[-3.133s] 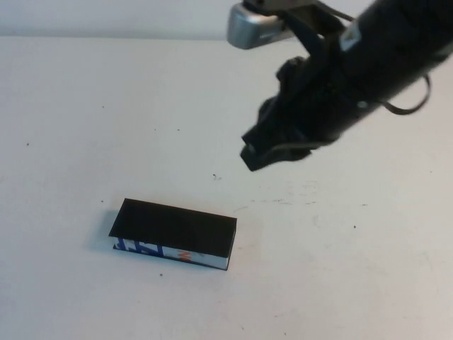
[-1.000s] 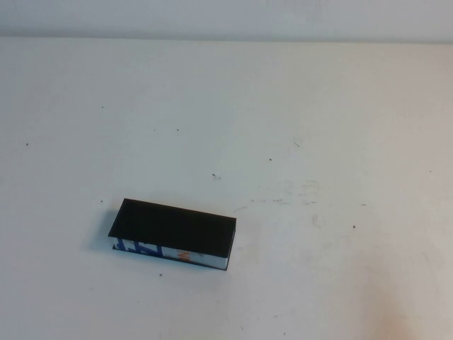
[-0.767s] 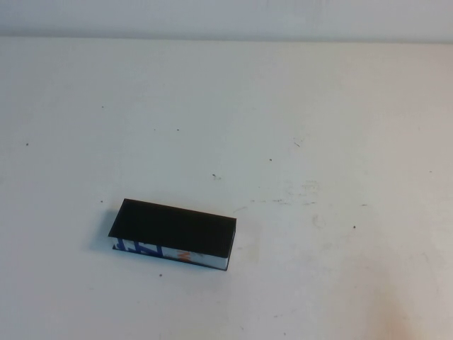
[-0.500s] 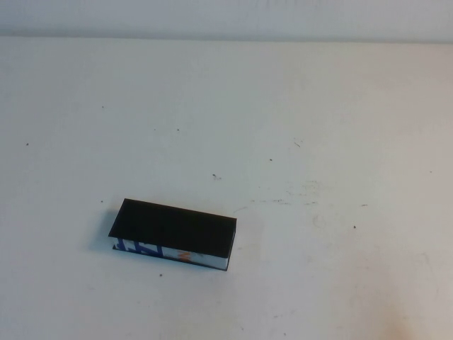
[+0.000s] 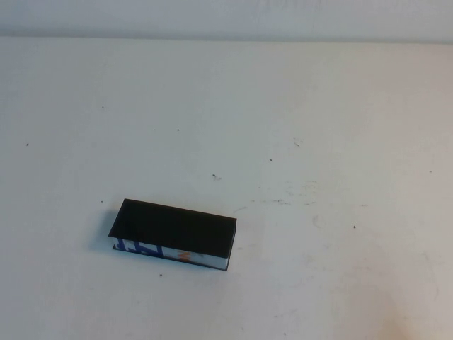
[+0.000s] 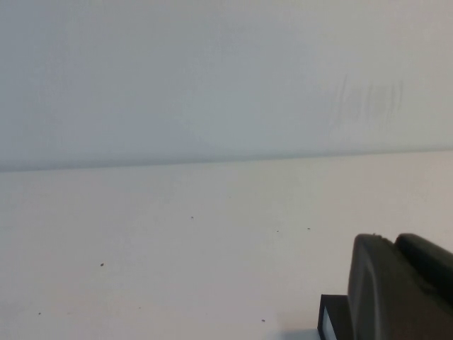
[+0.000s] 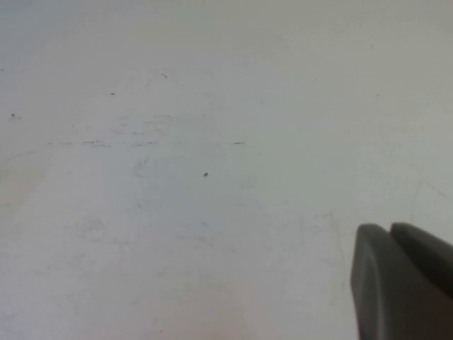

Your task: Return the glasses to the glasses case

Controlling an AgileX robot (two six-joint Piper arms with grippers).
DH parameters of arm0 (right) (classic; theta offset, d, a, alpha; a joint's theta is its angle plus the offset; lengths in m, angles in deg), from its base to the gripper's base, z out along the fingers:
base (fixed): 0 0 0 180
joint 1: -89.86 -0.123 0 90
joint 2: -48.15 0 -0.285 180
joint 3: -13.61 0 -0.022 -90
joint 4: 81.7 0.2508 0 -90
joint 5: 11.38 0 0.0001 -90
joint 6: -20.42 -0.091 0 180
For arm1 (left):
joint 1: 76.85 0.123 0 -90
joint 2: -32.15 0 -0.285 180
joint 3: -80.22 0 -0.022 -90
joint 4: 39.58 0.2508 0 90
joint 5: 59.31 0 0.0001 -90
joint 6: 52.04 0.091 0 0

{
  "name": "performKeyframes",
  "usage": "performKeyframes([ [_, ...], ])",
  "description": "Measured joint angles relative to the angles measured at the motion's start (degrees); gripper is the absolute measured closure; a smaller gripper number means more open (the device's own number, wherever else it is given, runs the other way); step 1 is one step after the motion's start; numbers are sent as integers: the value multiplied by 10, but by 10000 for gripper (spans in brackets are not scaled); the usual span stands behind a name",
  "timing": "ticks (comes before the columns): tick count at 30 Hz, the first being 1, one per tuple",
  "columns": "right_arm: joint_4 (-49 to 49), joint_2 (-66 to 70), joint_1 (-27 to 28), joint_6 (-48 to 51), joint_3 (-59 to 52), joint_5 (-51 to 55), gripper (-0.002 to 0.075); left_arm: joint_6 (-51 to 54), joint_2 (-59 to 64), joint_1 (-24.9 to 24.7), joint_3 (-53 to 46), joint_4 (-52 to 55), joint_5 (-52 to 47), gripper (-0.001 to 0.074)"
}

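Observation:
The glasses case (image 5: 173, 228) lies on the white table, left of centre and near the front. Its black lid is down flat, and the white front edge with blue and orange print faces me. One corner of the case shows in the left wrist view (image 6: 331, 320), just behind the left gripper (image 6: 393, 239). That gripper's two dark fingers lie together with nothing between them. The right gripper (image 7: 388, 228) is also shut and empty, over bare table. Neither arm shows in the high view. The glasses are not in view.
The white table (image 5: 318, 142) carries only small dark specks and faint scuff marks. A pale wall (image 6: 212, 71) rises behind its far edge.
About three seconds ago the right arm hung over the table's right half in the high view; it has withdrawn out of that view. The case has not moved.

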Motion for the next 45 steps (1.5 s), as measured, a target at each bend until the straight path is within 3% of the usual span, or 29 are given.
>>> performKeyframes([
  [6,0,0,0,0,0,0,737,0,0,0,0,0,5,739],
  [11,0,0,0,0,0,1,737,-12,0,0,0,19,79,739],
  [13,0,0,0,0,0,1,737,-91,0,0,0,138,73,739],
  [16,1,0,0,0,0,1,737,-316,0,0,0,425,2,739],
  [18,1,0,0,0,0,1,737,-451,0,0,0,555,-51,739],
  [22,3,0,0,0,0,1,737,-617,0,0,0,684,-148,739],
  [45,3,0,0,0,0,2,737,-664,0,0,0,713,-165,739],
])
